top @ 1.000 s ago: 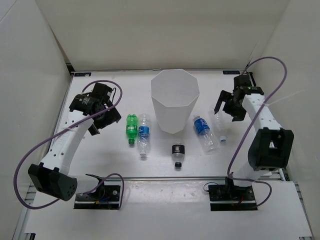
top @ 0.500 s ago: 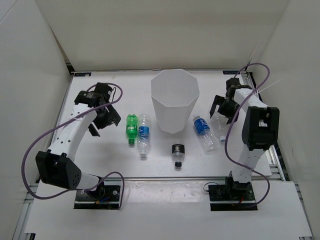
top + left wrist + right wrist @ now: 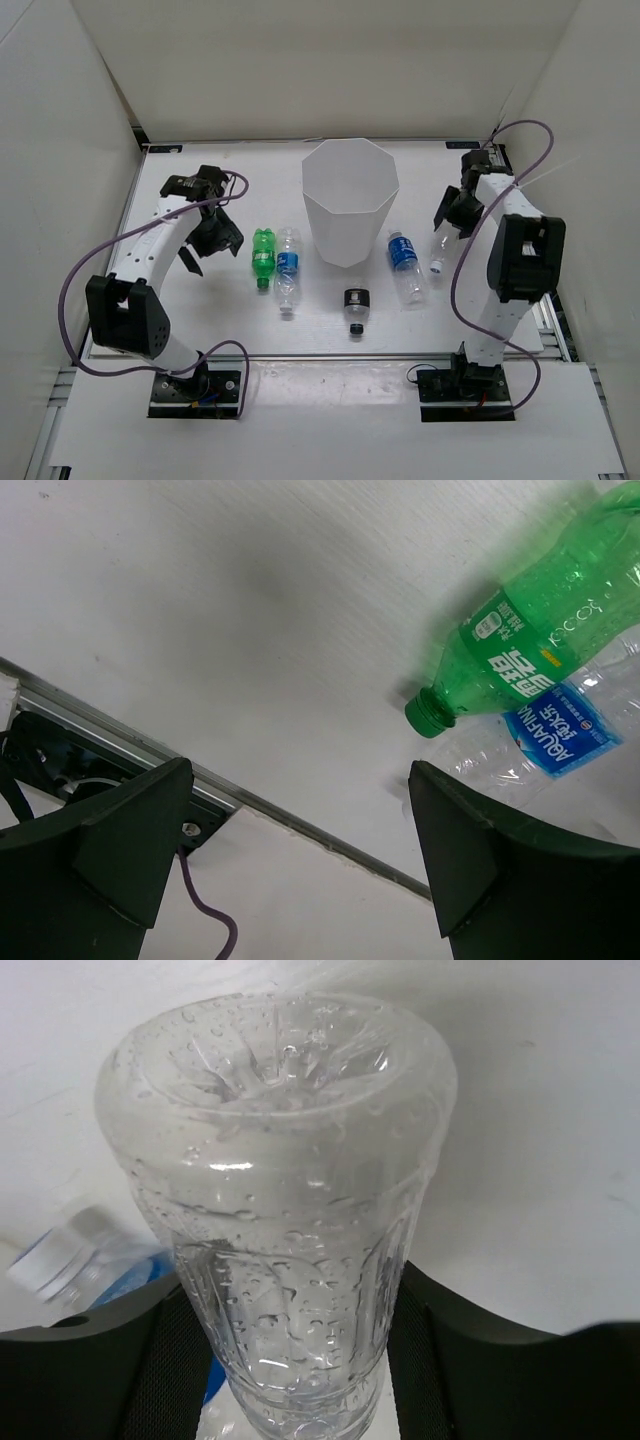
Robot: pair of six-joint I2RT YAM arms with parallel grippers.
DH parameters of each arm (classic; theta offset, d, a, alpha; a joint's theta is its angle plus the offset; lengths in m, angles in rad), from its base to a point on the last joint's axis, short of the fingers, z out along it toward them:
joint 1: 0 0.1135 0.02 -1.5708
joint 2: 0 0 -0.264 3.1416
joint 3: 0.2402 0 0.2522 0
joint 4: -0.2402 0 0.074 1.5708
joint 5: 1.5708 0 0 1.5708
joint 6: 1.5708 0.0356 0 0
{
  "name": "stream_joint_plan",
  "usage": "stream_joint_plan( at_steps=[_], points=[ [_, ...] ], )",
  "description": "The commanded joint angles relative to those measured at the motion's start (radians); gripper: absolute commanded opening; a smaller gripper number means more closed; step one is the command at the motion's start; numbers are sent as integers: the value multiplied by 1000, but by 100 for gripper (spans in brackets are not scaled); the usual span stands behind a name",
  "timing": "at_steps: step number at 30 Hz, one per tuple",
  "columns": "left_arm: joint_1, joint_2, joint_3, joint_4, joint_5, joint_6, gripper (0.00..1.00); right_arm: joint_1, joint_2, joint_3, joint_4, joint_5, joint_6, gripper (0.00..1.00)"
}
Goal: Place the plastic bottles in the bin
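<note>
One overhead, two wrist close-ups.
Top camera looks down over the whole table (image 3: 220, 310); left wrist peers at the green bottle (image 3: 530, 640), right wrist sits tight against the plain clear bottle (image 3: 290, 1260), both visible overhead too.

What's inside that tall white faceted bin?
Only bare white inner walls show in the tall white faceted plastic bin; no bottle is visible. Its near wall covers the bottom.

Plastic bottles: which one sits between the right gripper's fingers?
The plain clear bottle, unlabelled and farthest right of the bin; the rest lie free.
</note>
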Motion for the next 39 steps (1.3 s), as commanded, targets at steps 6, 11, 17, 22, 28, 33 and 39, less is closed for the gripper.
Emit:
stream_joint_plan(
  at_steps=[6, 11, 17, 22, 28, 33, 39],
  points=[
    [5, 33, 47, -76, 3, -21, 100, 83, -464, 138, -81, 157, 116, 44],
    [-7, 33, 70, -76, 5, -52, 100, 224, -533, 378, -26, 139, 116, 42],
    [-102, 13, 133, -41, -150, -54, 100, 543, -346, 730, 31, 266, -94, 45],
    [-102, 48, 121, 75, -107, 20, 100, 628, -188, 813, 56, 252, -111, 68],
    [-128, 65, 93, 266, -15, 139, 100, 679, -251, 789, -10, 327, -77, 100],
    [-151, 53, 3, 487, -6, 258, 100, 728, -395, 750, -21, 349, -117, 100],
    [-142, 88, -113, 644, 91, 316, 100, 797, -447, 741, -137, 407, -140, 100]
  ],
)
